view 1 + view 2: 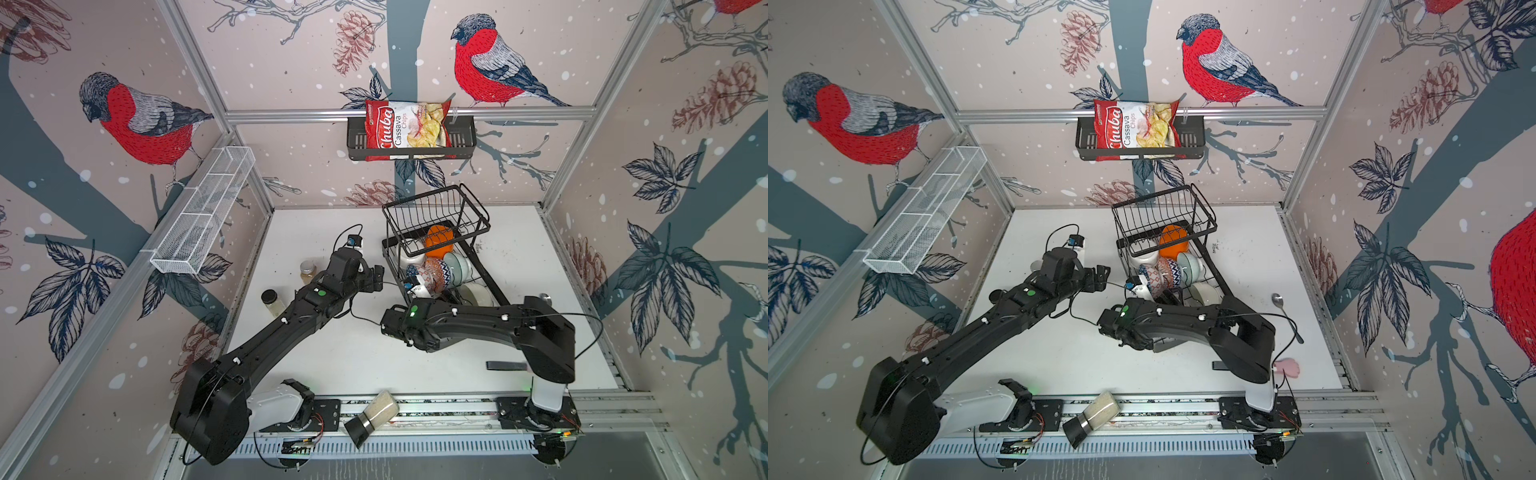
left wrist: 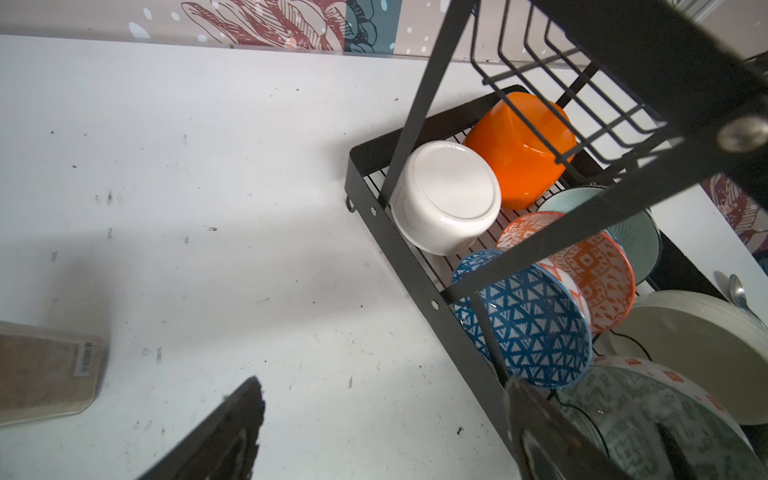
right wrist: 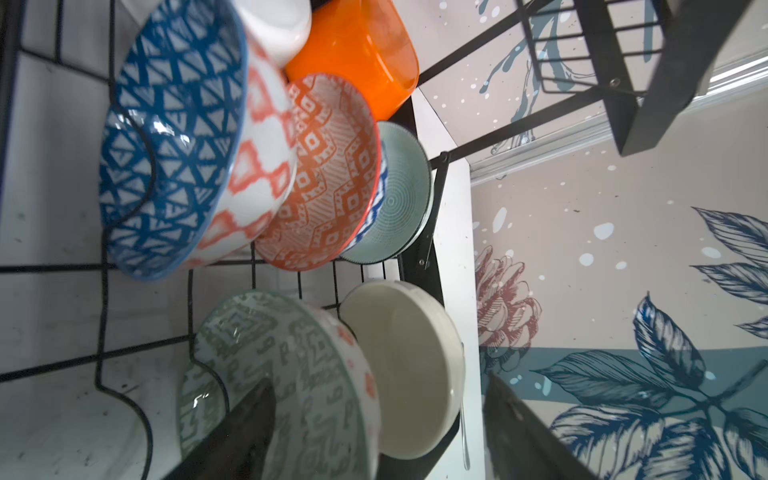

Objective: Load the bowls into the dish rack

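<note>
Seven small round bowls [image 2: 446, 195], one black wire dish rack [image 2: 361, 183], three glass spice jars [image 1: 272, 301], one metal spoon [image 1: 1278, 300] and one red cassava chips bag [image 1: 407, 124].

Scuffed white table [image 1: 353, 357], black dish rack [image 1: 488, 282] toward the back, two glass jars [image 1: 272, 301] at left, spoon [image 1: 1288, 319] at right

The rack [image 2: 362, 166] is black metal wire, matt. The orange bowl [image 2: 519, 153] looks like smooth, glossy plastic. The blue bowl [image 2: 528, 328] and green bowl [image 3: 299, 357] are glazed and shiny. The white bowl [image 2: 449, 191] is smooth, duller. The table [image 2: 208, 166] is matt and scuffed.
</note>
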